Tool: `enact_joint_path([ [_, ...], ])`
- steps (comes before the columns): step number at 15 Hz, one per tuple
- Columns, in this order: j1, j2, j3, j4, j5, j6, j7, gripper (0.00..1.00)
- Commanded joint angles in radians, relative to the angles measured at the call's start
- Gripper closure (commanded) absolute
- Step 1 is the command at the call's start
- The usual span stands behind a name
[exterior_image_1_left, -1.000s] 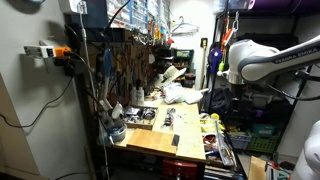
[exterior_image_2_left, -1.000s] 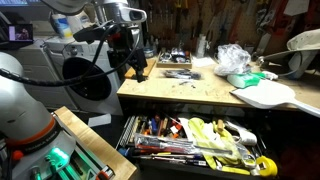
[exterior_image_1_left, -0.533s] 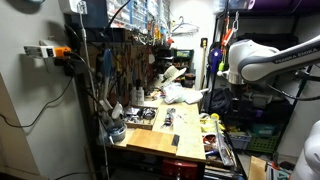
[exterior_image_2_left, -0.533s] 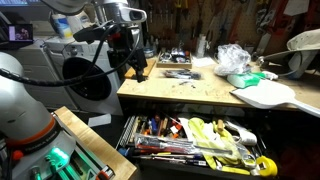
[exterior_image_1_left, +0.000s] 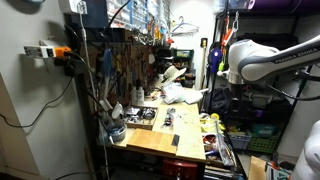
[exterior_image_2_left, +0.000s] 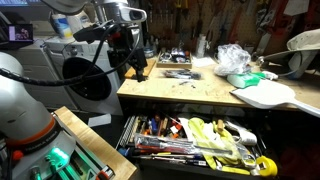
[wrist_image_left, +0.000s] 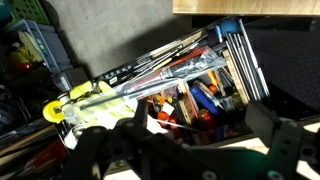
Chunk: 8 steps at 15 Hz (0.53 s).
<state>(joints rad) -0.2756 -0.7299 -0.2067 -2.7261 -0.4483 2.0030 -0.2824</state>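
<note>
My gripper (wrist_image_left: 198, 120) is open and empty, its two dark fingers spread wide in the wrist view. It hangs above an open drawer (wrist_image_left: 235, 40) packed with screwdrivers, pliers and other hand tools with orange, blue and yellow handles. In an exterior view the gripper (exterior_image_2_left: 134, 67) hovers at the end of the wooden workbench (exterior_image_2_left: 190, 90), above the drawer (exterior_image_2_left: 190, 140), touching nothing. In both exterior views the arm reaches in from the side; the gripper also shows as a dark shape (exterior_image_1_left: 218, 98).
On the workbench lie a crumpled plastic bag (exterior_image_2_left: 232, 57), a white dustpan (exterior_image_2_left: 268, 95) and a small parts tray (exterior_image_2_left: 175, 64). A pegboard with hanging tools (exterior_image_1_left: 120, 60) stands behind. A wooden board (exterior_image_2_left: 90, 145) leans near the robot base.
</note>
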Motion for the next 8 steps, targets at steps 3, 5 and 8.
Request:
enact_joint_path([
  [3,0.054,0.161,0.028,0.113,0.124,0.045,0.198,0.0],
  [5,0.059,0.24,0.046,0.17,0.166,0.082,0.279,0.0],
  [8,0.052,0.379,0.071,0.267,0.214,0.141,0.413,0.0],
])
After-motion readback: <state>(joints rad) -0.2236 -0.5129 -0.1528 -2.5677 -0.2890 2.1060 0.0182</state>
